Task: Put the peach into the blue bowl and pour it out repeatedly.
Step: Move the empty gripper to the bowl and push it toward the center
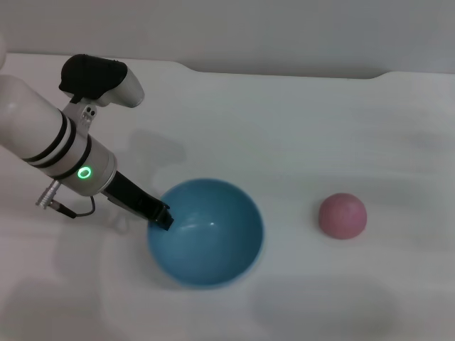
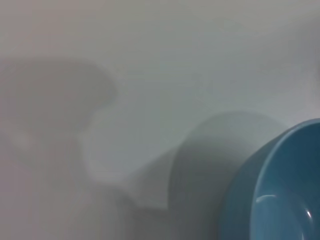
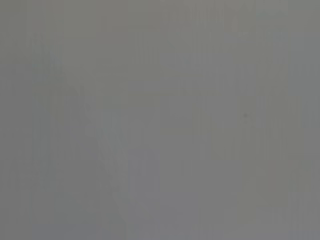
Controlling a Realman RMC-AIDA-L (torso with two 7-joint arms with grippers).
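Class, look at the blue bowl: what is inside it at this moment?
Nothing: the blue bowl shows only its smooth inside. The peach lies on the table to its right. The left gripper is at its rim.

The left wrist view cuts off the blue bowl (image 2: 280, 195).

Peach (image 1: 343, 216) right of bowl (image 1: 206, 241)

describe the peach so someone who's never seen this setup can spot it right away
On the white table, find the big blue bowl, with the left gripper at its rim. The peach sits apart on the bowl's right. It is the only small, matte pink-red ball there.
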